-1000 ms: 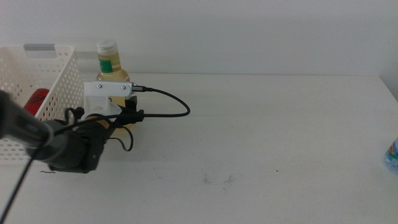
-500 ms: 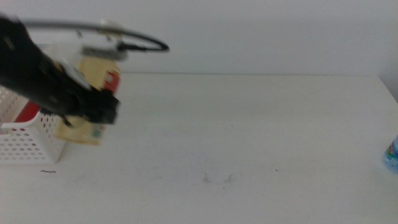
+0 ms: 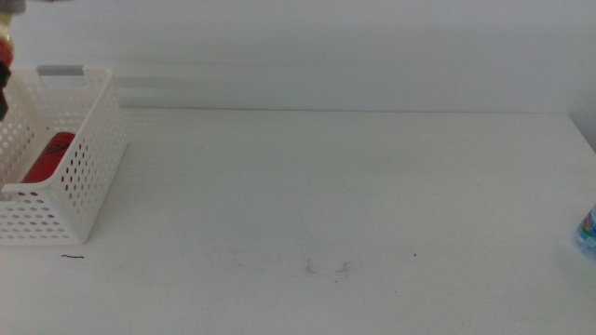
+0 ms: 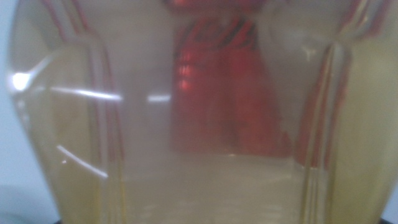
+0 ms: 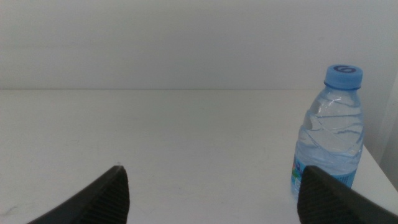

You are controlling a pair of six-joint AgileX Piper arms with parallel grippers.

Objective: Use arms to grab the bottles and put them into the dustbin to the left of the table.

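Observation:
The yellowish bottle (image 4: 199,124) fills the left wrist view, held close in my left gripper, with red showing through it. In the middle view only a sliver of that arm and bottle (image 3: 4,51) shows at the top left corner, above the white perforated dustbin (image 3: 88,177). The red soda can (image 3: 51,154) lies inside the dustbin. My right gripper (image 5: 214,193) is open and empty, low over the table (image 5: 155,137), out of the middle view. The small clear blue-capped water bottle (image 5: 329,134) stands upright ahead of it, also at the table's right edge in the middle view (image 3: 589,231).
The white table (image 3: 326,186) has small dark scuff marks (image 3: 326,268) near the front middle. A plain white wall runs behind it. The dustbin's grey rim handle (image 3: 60,70) faces the back.
My left arm has lifted the yellowish bottle from beside the dustbin and swung it up and left, almost out of the middle view. The water bottle has not moved.

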